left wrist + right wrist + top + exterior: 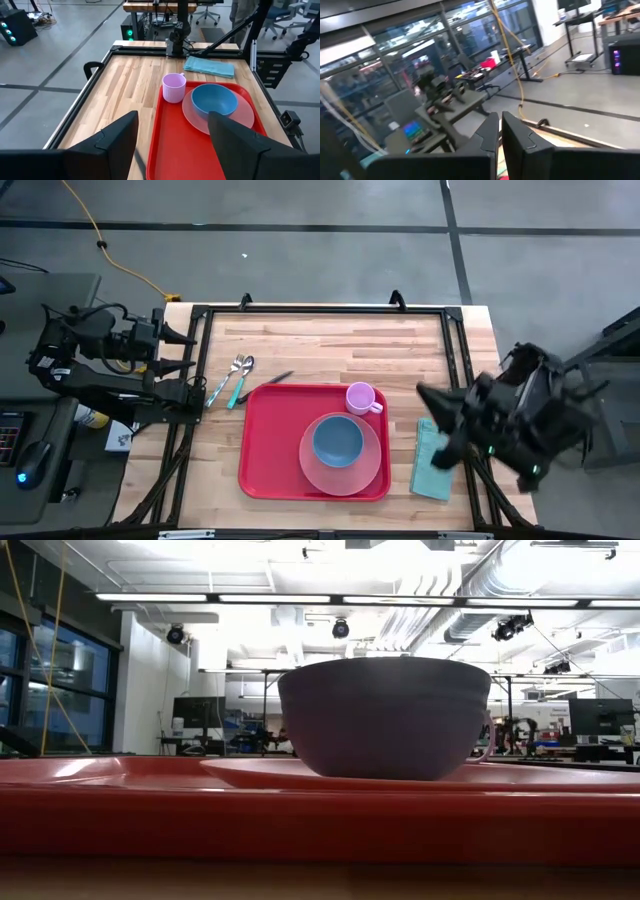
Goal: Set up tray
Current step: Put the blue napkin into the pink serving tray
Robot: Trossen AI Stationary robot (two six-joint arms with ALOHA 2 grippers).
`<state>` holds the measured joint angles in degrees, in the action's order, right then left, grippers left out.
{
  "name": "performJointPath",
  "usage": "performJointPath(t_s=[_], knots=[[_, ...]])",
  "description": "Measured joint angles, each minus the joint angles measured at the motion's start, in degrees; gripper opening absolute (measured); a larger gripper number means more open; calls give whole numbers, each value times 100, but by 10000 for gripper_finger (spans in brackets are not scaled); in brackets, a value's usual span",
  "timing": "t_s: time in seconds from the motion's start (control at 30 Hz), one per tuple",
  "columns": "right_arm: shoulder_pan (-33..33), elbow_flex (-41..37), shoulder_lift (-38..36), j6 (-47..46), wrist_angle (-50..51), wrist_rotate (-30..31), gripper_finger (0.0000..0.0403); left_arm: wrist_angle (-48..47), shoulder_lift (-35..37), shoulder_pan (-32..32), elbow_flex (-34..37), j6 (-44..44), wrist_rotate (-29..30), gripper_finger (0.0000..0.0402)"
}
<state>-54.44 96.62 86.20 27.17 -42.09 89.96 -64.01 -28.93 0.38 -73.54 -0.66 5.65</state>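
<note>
Gaping empty, the left claw hangs off-table; the right claw, seemingly touching nothing, is closed.

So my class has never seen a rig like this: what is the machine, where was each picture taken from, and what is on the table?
It is a robot with two dark arms at a wooden table. One picture looks straight down, one looks level along the tabletop, and two come from cameras on the wrists. The left gripper waits open at the table's left edge, and the right gripper, shut, holds nothing. A red tray carries a pink plate with a blue bowl and a pink cup. Cutlery lies left of it, a teal cloth right.
</note>
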Motion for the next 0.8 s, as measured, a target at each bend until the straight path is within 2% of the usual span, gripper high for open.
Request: performJointPath(t_s=[0.3,0.57,0.8], knots=[[-174,0,755,-948,0,-2,0,145,0,-1,0,4,0,273],[-162,0,1376,-2648,18,1,0,140,0,-2,0,-105,-2,273],[27,-2,1900,-2550,39,-1,0,136,-1,0,0,-110,-3,273]])
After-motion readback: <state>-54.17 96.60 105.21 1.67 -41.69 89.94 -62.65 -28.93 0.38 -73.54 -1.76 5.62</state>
